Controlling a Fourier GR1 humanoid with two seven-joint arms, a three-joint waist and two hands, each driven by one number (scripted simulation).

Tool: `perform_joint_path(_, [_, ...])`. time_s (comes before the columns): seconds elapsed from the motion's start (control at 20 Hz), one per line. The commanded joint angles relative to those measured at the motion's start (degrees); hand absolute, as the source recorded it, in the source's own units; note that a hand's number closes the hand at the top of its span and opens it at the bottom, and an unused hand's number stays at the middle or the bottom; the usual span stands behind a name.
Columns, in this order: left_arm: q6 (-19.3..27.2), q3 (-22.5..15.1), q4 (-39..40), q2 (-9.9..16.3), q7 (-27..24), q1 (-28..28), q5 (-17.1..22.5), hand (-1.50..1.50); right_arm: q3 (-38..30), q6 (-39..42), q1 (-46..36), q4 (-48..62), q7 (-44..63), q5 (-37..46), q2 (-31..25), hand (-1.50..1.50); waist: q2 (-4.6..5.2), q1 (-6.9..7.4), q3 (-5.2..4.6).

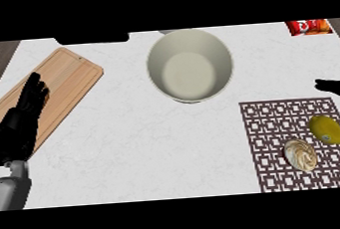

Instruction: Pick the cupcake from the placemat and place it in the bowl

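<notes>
Cream-swirled frosting identifies the cupcake (301,154), which we find lying untouched on the brown lattice-patterned placemat (277,129), toward the placemat's lower middle. No hand is in contact with it, so we judge the pick step not yet begun.

Just beside the cupcake, up and to its right on the same placemat, sits a yellow lemon (327,129). The two are close but apart; we judge that an approach from above or from the cupcake's left would avoid nudging the lemon.

Above and to the left of the cupcake, off the placemat, stands the pale bowl (190,65), upright and with nothing visible inside it. Its wide mouth faces up, which suits a drop from above.

Above and to the right of the cupcake, only a dark tip of the right hand (338,88) enters from the view's right edge, near the placemat's upper right corner. We cannot tell how its fingers are set. Being the nearer hand, it is the likely one for the pick.

Far to the left of the cupcake, the left hand (24,116) rests over a wooden cutting board (74,73), fingers straight, together and holding nothing.

A red packet (309,27) lies well above the cupcake.
</notes>
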Motion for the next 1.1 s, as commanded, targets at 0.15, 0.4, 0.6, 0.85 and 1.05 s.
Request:
perform_joint_path(0.15, [0.3,-0.7,-0.1,-2.3,-0.6,0.3,-1.9,0.0,10.9,3.2,-4.4,5.3,2.8,10.7,4.1,-1.5,0.02,-0.2,0.05])
perform_joint_path(0.4, [-1.8,1.9,0.3,-1.6,-0.1,0.3,-2.0,0.0,11.0,5.8,-5.8,10.7,-3.5,16.0,3.5,-1.5,-0.11,-0.67,0.06])
perform_joint_path(0.6, [-2.3,3.4,-1.0,-1.7,2.0,-0.9,-1.8,0.0,11.9,0.8,-1.3,2.6,0.6,20.9,7.6,-1.5,-0.29,-1.24,0.05])
perform_joint_path(0.85, [0.6,0.9,-7.0,-4.5,4.2,3.4,-5.0,0.0,10.2,-6.9,-2.0,7.1,-6.9,26.1,7.5,-1.5,-0.32,-0.91,0.09])
perform_joint_path(1.05, [-4.8,6.5,-3.5,-2.0,2.8,1.4,-2.6,0.0,10.9,-5.8,-2.1,9.0,-4.9,29.6,14.0,-1.5,-0.23,-0.89,0.05])
